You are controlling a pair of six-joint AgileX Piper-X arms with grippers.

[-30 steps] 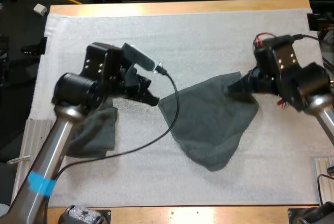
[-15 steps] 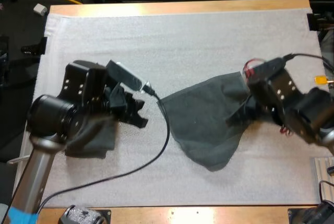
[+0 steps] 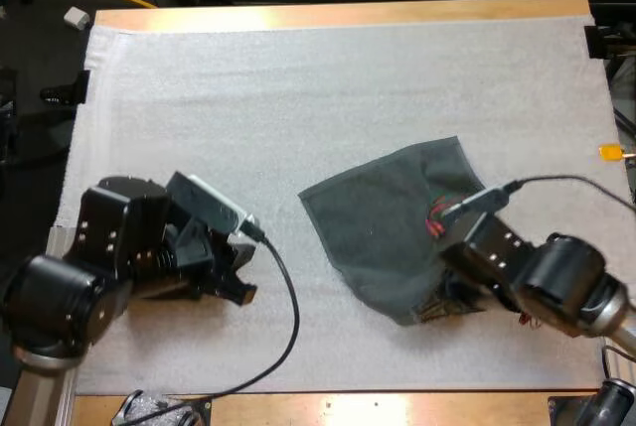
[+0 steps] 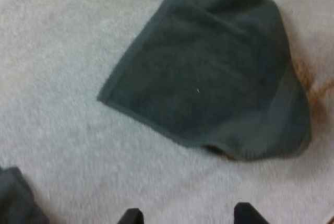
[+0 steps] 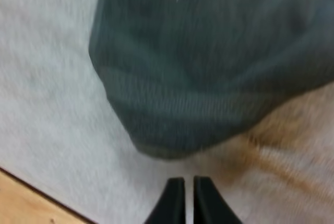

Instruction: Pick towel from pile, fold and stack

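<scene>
Your right gripper (image 5: 188, 181) was nearly shut on nothing, black fingers (image 5: 175, 203) almost touching, just short of the rounded near edge of the dark grey-green cloth towel (image 5: 209, 62) lying spread on the white fuzzy cloth mat (image 3: 298, 98); you needed, I judged, to part them further before pinching that hem. Your left gripper (image 4: 189, 209) stood released, the towel well ahead of it; it wanted bringing to the nearest corner first.

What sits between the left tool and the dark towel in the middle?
Bare white mat, nothing else; the left wrist view shows that stretch between the left tool and the towel.
</scene>
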